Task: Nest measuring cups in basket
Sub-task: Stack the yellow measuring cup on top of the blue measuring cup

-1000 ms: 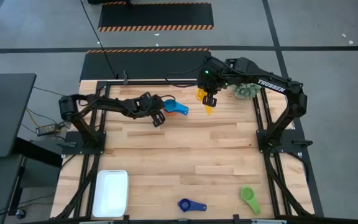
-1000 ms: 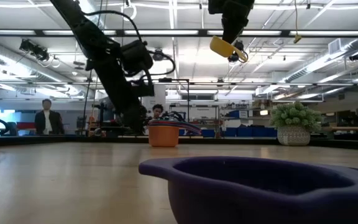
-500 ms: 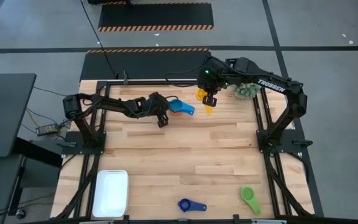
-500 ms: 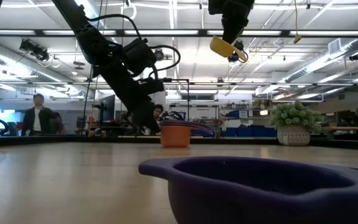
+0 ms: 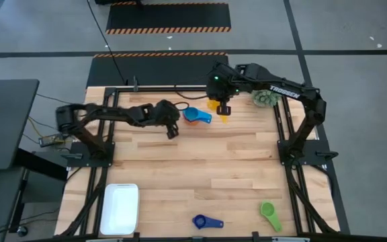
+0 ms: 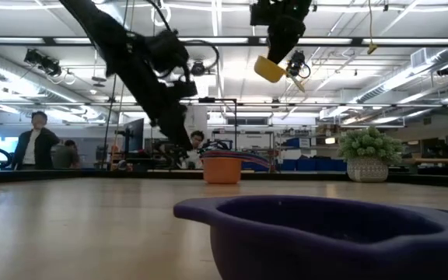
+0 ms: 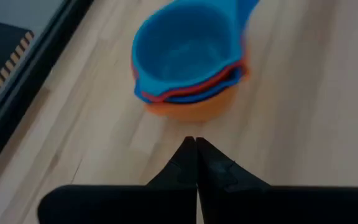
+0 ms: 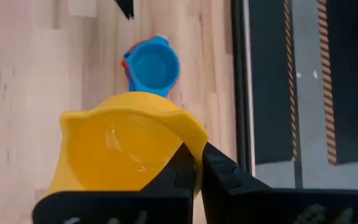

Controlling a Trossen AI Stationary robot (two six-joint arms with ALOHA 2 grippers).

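A stack of measuring cups [image 5: 195, 115], blue on top with red and orange below, stands on its base at the table's far middle. It also shows in the left wrist view [image 7: 188, 62] and the low view [image 6: 222, 167]. My left gripper [image 5: 173, 129] is shut just left of the stack, a small gap apart [image 7: 196, 146]. My right gripper [image 5: 224, 109] hangs above the table right of the stack, shut on a yellow cup [image 8: 123, 146]. The white basket [image 5: 119, 207] lies at the near left. A navy cup [image 5: 206, 221] and a green cup [image 5: 270, 215] lie near the front edge. My right gripper pinches the yellow cup at its rim [image 8: 182, 138] between its two fingers [image 8: 224, 173], which come from above, slanting down. The fingers hide the exact spot of contact. The cup [image 6: 271, 68] hangs tilted below them, high above the table.
A small green potted plant [image 5: 266, 98] stands at the far right, close behind my right arm. Black frame rails [image 5: 281, 128] run along the table's left and right sides. Bare wood lies between the stack and the basket. People stand in the room beyond the table.
My left gripper, shut, pushed the cup stack a little toward the table's right edge, then rose and drew slightly back from it. My right gripper has gone a little left and down and has rolled; the yellow cup is tipped more than before.
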